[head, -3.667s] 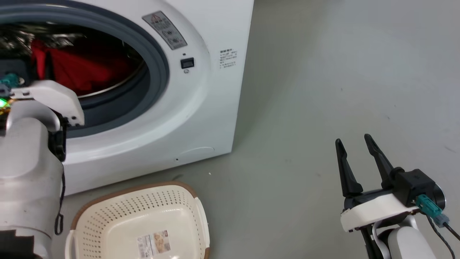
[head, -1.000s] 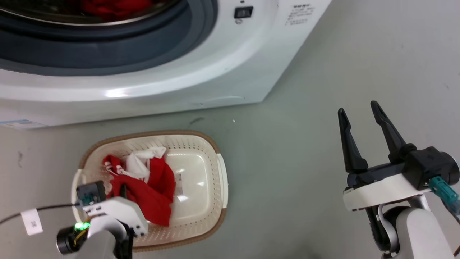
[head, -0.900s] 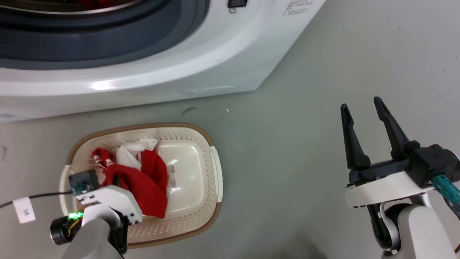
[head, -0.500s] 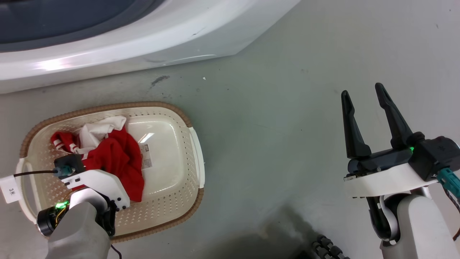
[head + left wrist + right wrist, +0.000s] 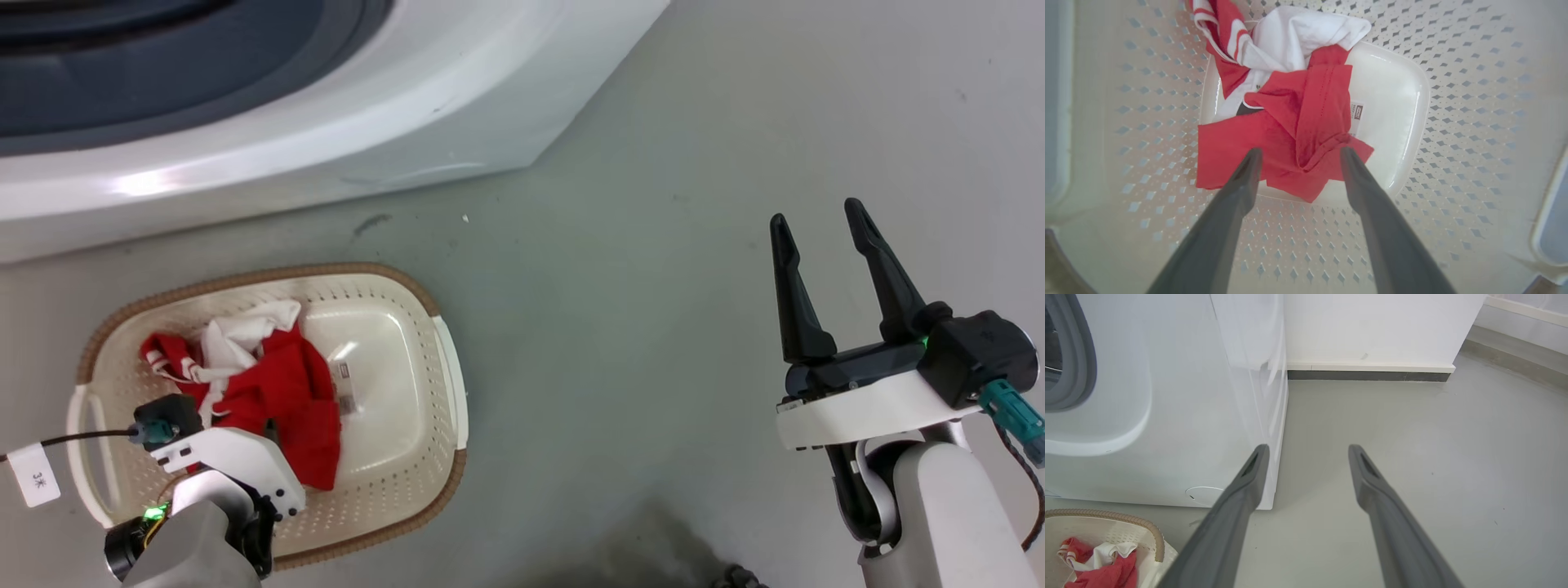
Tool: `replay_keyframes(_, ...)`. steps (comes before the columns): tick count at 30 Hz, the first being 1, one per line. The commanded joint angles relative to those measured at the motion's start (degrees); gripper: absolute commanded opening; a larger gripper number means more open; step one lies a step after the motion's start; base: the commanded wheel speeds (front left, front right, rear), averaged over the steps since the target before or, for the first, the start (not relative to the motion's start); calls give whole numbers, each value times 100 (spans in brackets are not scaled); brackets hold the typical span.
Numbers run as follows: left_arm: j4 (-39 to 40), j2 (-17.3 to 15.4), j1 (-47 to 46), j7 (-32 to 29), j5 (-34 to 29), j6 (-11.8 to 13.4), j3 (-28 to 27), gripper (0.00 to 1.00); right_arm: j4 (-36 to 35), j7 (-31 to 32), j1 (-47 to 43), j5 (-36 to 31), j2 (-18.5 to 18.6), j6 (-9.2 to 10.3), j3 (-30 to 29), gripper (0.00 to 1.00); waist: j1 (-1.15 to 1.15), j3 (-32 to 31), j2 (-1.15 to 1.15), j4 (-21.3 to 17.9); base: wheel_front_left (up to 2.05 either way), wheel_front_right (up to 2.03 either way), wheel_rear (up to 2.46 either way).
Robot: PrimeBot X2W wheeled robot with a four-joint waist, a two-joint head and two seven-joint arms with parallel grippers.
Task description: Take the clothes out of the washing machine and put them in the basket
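Clothes (image 5: 1298, 122) have come into the basket (image 5: 1474, 122), by its left edge. Left end effector (image 5: 1301, 150) hangs open over them: lift straight up so nothing snags. Right end effector (image 5: 814, 211) is open, empty.

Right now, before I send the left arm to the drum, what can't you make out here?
- Drum of the washing machine: cut off by the head view's top edge and the right wrist view's left edge; whether anything is inside cannot be told.
- Fingertips of the left gripper: open over the red garment; contact with the fabric is unclear, and the wrist housing hides them in the head view.
- Label on the floor of the basket: too small to read.
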State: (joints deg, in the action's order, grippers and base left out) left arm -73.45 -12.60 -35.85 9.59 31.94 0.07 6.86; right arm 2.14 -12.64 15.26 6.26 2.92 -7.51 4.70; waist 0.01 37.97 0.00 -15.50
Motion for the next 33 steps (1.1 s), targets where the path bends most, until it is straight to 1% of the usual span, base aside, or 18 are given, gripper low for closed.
replay_keyframes(1, -5, 32, 74, 62, 55, -56, -37, 100, 37, -22, -3, -16, -8, 5, -24, 100, -1, -411, 0, 129, 0, 0, 0)
replay_keyframes(4, -17, 60, 201, 223, 23, -127, 14, 100, 105, 10, -96, -53, -8, 4, -10, 100, -1, -846, 0, 222, 0, 0, 0)
replay_keyframes(10, 114, 34, 201, 501, -120, -176, 147, 100, 123, 134, -298, -101, -8, 4, -15, 100, -1, -1548, 0, 386, 0, 0, 0)
replay_keyframes(13, 342, -3, 168, 557, -251, -149, 214, 100, 119, 196, -417, -91, -8, 4, -29, 100, -1, -1837, 0, 447, 0, 0, 0)
replay_keyframes(16, 879, -78, 174, 567, -413, -64, 198, 100, 88, 253, -531, -87, -8, 5, -42, 100, -1, -2053, 0, 491, 0, 0, 0)
replay_keyframes(21, 2092, -148, 378, 560, -788, 142, 34, 100, 45, 311, -681, -51, -8, 4, -63, 100, -1, -2295, 0, 504, 0, 0, 0)
replay_keyframes(24, 2685, -203, 379, 561, -1015, 197, -79, 100, 22, 328, -758, -17, -7, 4, -78, 100, -1, -2354, 0, 480, 0, 0, 0)
replay_keyframes(26, 2948, -216, 291, 561, -1134, 205, -119, 100, 7, 323, -795, 4, -8, 4, -92, 100, -1, -2378, 0, 454, 0, 0, 0)
replay_keyframes(29, 3095, -312, 53, 562, -1285, 169, -151, 100, 8, 313, -824, 36, -8, 4, -67, 100, -1, -2375, 0, 359, 0, 0, 0)
replay_keyframes(33, 2820, -493, -423, 531, -1429, 102, -56, 100, 52, 271, -774, 106, -8, 4, 30, 100, -1, -2316, 0, 138, 0, 0, 0)
